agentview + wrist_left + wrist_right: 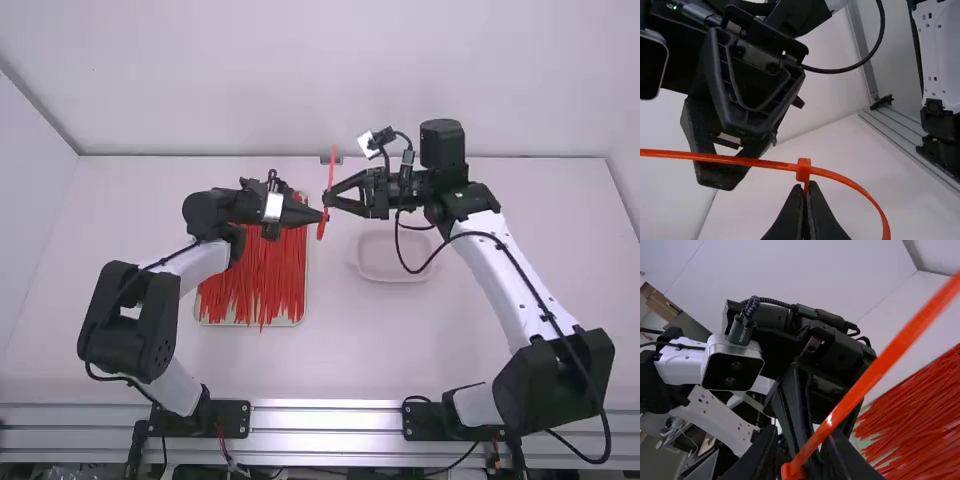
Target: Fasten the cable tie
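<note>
We see red cable tie (333, 165) held above counter (130, 200), between both arms. Left gripper (804, 194): fingers pressed together on tie just below its head. Right gripper (332, 204): fingers still closing on strap, contact partly hidden. Loop's far end cut off in left wrist view. Spare ties (260, 285) piled below.

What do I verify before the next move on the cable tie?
1. Left claw shut on the cable tie just under its head: ok.
2. Right claw clamped on the strap: not yet, still closing.
3. Strap threaded through the head: ok.
4. Loop cinched tight: not ok, a wide curve runs out past the head.
5. Tie held apart from the pile of spare ties: ok.
</note>
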